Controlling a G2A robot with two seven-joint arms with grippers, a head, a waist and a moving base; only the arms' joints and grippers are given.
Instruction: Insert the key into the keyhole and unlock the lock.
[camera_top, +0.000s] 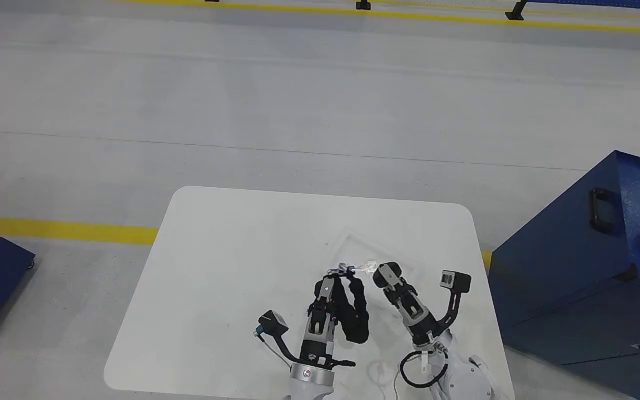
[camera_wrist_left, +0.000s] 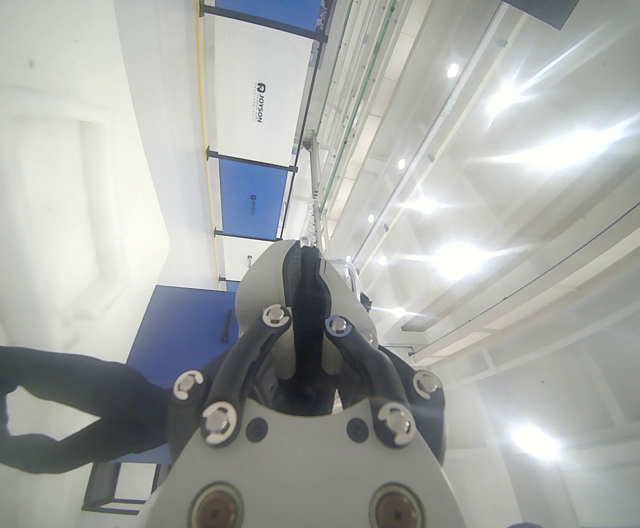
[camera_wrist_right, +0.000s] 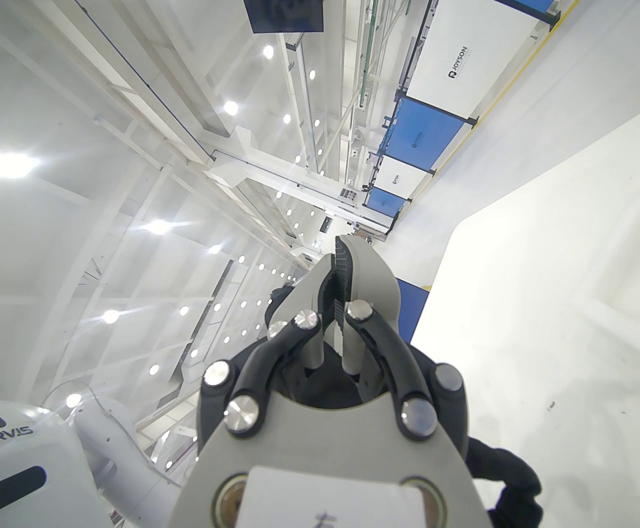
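In the top view a small shiny metal cluster (camera_top: 351, 269), probably the lock and key, is up in the air over the table between the two gripper tips; it is too small to tell its parts apart. My left gripper (camera_top: 328, 287) is just beside it, and my right gripper (camera_top: 384, 272) is on its other side. In the left wrist view the left gripper (camera_wrist_left: 303, 246) has its pads pressed together, with a bit of bright metal (camera_wrist_left: 351, 272) showing behind one finger. The right gripper (camera_wrist_right: 342, 241) is likewise shut. I cannot make out anything pinched in either.
The white table (camera_top: 250, 260) has rounded corners and open surface to the left and far side. A faint clear sheet (camera_top: 365, 243) lies just beyond the grippers. A blue cabinet (camera_top: 580, 260) stands off the table's right edge.
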